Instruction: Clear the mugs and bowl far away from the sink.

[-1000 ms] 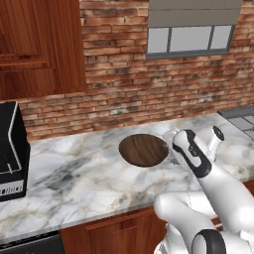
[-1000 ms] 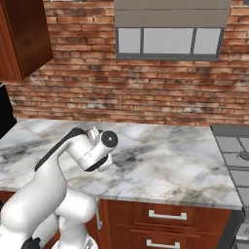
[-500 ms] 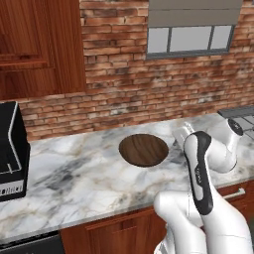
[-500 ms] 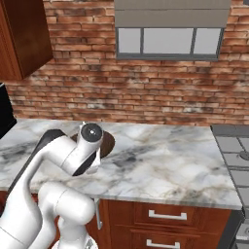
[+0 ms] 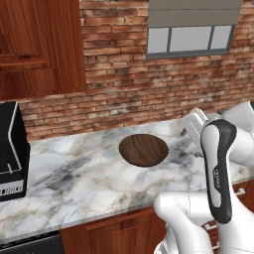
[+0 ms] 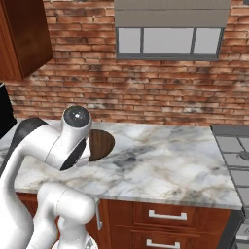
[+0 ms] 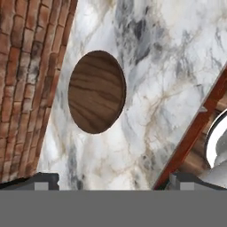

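Note:
The bowl [image 5: 144, 150] is a wide, shallow, dark-brown wooden dish lying on the marble counter [image 5: 74, 173] near the brick wall. In the right base view my arm covers the left part of the bowl [image 6: 103, 144]. The hand view looks down on the bowl [image 7: 96, 92] from high above. My gripper [image 7: 113, 181] is open, its two dark fingertips far apart at the bottom corners with nothing between them. It hangs well above the counter and touches nothing. The mugs and the sink are out of view.
A black appliance [image 5: 10, 149] stands at the counter's left end. A grey stove top [image 6: 233, 151] borders the counter on the right. The brick wall [image 5: 129, 84] with a window runs behind. Wooden drawers [image 6: 165, 216] sit under the counter's front edge.
My arm has swung up and round, so its dark-striped forearm now stands upright in the left base view and has moved right, away from the bowl. The bowl has stayed put.

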